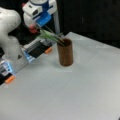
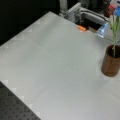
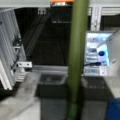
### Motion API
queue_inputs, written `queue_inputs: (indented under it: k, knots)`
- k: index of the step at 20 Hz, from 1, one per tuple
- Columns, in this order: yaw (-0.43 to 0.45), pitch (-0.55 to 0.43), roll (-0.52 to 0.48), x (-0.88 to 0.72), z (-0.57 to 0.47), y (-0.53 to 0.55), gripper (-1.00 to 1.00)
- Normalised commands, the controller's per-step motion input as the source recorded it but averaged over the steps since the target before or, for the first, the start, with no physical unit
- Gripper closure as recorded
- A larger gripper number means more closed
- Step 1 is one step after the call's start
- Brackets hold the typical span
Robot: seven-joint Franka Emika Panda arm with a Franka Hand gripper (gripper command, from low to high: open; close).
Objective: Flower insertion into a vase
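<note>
The vase (image 1: 65, 53) is a dark-brown straight-sided cup standing upright on the grey table (image 1: 75, 95), at the right edge in a front view (image 2: 110, 63). A flower with a long green stem and narrow leaves (image 1: 51, 37) slants down from the gripper, and its lower end is inside the vase's mouth. In a front view the stem (image 2: 115, 32) rises nearly straight out of the vase. The gripper (image 1: 41, 23), white with blue fingers, is up and to the left of the vase, shut on the flower's upper stem. The wrist view shows the stem (image 3: 77, 50) running down its middle.
The arm's white base (image 1: 11, 37) fills a front view's left side. Aluminium rails with orange clips (image 1: 48, 50) (image 2: 81, 28) lie behind the table's back edge. A black perforated board (image 2: 15, 107) borders the table at a front view's bottom left.
</note>
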Motion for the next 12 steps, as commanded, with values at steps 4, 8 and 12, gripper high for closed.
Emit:
queue_inputs:
  k: [4,8,12]
  knots:
    - [0.111,0.512,-0.006,0.24,0.11,0.17,1.0]
    - [0.086,0.443,-0.011,0.26,0.09,0.15,1.0]
    - [0.087,0.448,-0.026,0.26,0.1,0.1,1.0]
